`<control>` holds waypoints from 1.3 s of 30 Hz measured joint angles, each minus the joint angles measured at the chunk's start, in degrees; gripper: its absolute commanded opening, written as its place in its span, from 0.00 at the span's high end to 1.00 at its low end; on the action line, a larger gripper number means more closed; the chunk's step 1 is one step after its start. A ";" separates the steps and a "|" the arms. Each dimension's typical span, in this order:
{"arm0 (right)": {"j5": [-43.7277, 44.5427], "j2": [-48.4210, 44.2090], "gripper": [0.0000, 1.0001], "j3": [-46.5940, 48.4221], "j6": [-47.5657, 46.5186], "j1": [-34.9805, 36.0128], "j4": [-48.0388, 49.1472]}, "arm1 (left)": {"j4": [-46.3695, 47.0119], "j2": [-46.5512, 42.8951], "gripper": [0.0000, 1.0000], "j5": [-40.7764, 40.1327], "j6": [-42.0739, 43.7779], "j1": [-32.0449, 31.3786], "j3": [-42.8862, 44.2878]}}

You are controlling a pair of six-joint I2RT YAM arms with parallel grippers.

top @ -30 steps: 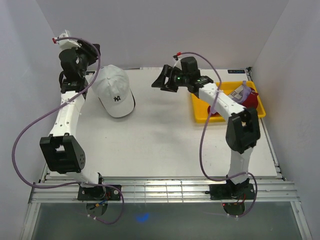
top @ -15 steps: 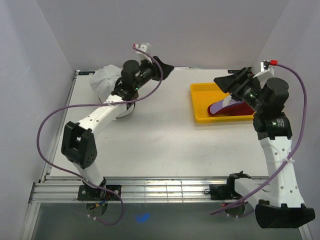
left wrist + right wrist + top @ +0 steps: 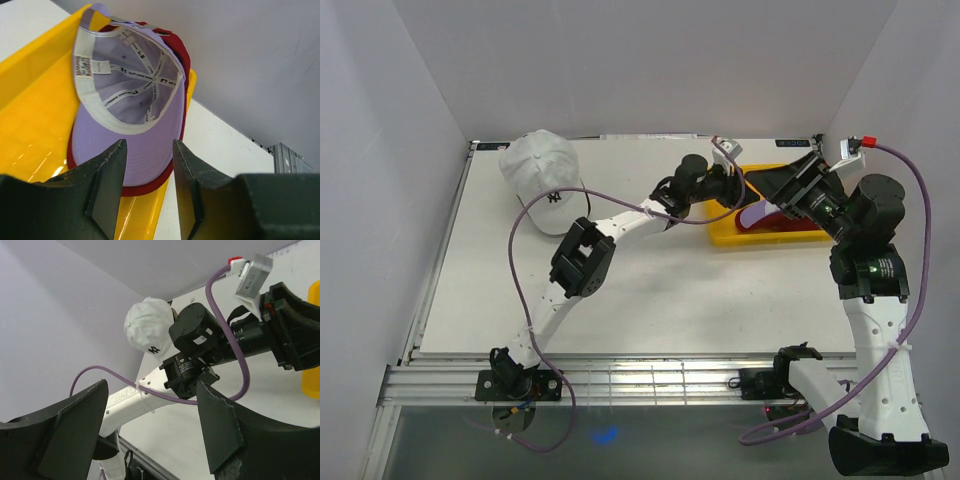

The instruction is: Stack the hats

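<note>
While the purple cap (image 3: 130, 75) lies crown-down on the red cap (image 3: 182, 55) in the yellow tray (image 3: 35, 100) at the table's (image 3: 650, 290) far right corner, brim toward my half-open, empty left gripper (image 3: 148, 150), I judge that arm nearer, the right gripper (image 3: 151, 390) being wide and empty.

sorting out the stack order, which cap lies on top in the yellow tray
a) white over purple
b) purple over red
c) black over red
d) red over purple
b: the left wrist view shows the purple cap lying inside up on the red cap in the yellow tray.
</note>
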 measured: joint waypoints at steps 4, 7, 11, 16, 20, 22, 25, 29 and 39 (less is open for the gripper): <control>-1.16 1.18 0.24 -1.40 -0.07 0.11 -0.81 | 0.28 6.03 0.48 -0.02 0.00 -2.75 7.34; -1.40 1.68 0.24 -1.42 -0.22 0.24 -1.20 | 1.05 8.68 0.48 -0.02 -0.42 -4.11 10.25; -1.62 1.75 0.24 -1.46 -0.31 0.35 -1.11 | 1.79 9.66 0.47 -0.04 -0.98 -4.48 10.73; -2.32 1.97 0.24 -1.92 -0.66 0.39 -0.70 | 2.64 10.19 0.47 -0.37 -1.09 -4.39 11.21; -2.49 2.25 0.24 -2.67 -1.11 0.39 -0.70 | 2.86 10.99 0.47 -0.59 -1.27 -4.33 12.17; -2.54 2.32 0.24 -3.02 -1.44 0.39 -0.68 | 3.08 11.37 0.47 -0.61 -1.38 -4.37 12.68; -2.62 2.45 0.24 -3.26 -1.62 0.39 -0.72 | 3.17 12.02 0.47 -0.61 -1.42 -4.44 13.25; -2.69 2.54 0.24 -3.32 -1.73 0.39 -0.66 | 3.10 12.24 0.47 -0.66 -1.42 -4.50 13.49; -2.89 2.54 0.24 -4.52 -1.99 0.39 0.20 | 3.17 12.26 0.47 -0.63 -1.68 -4.76 13.64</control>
